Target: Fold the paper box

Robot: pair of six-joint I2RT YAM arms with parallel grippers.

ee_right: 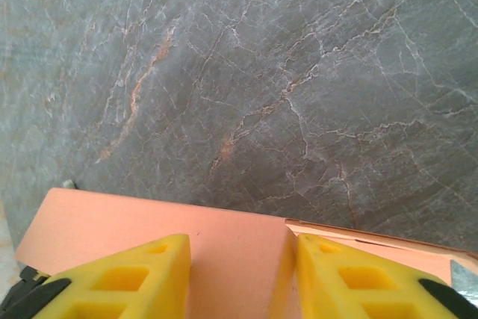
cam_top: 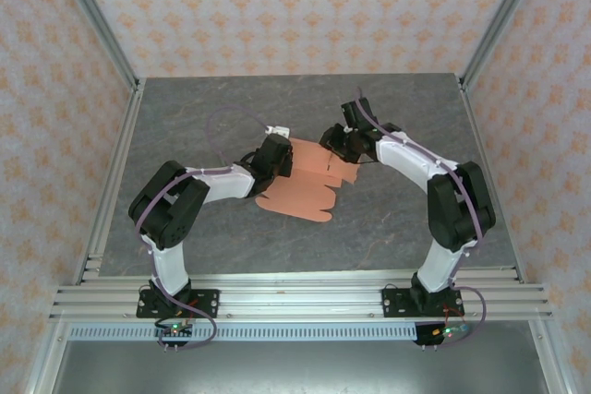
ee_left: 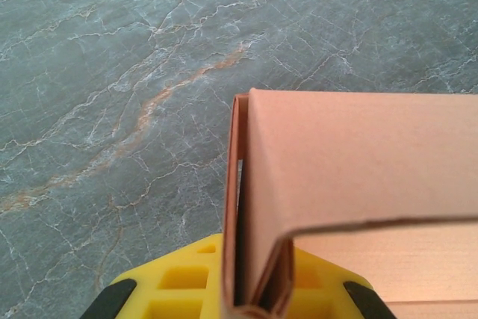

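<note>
The paper box (cam_top: pixel 305 196) lies on the middle of the tabletop (cam_top: pixel 406 223), its near flaps flat. At its far side, the left pincer (ee_left: pixel 254 300) is clamped on a folded edge. The right pincer (ee_right: pixel 243 270) stands apart astride a raised flap.

The left tool (ee_left: pixel 258 296) pinches the paper box (ee_left: pixel 358 162); right tool (ee_right: pixel 243 274) straddles it, fingers apart.

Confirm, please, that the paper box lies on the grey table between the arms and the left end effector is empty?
Not quite: the left end effector is not empty but shut on a folded edge of the paper box, as the left wrist view shows. The rest is right.
</note>
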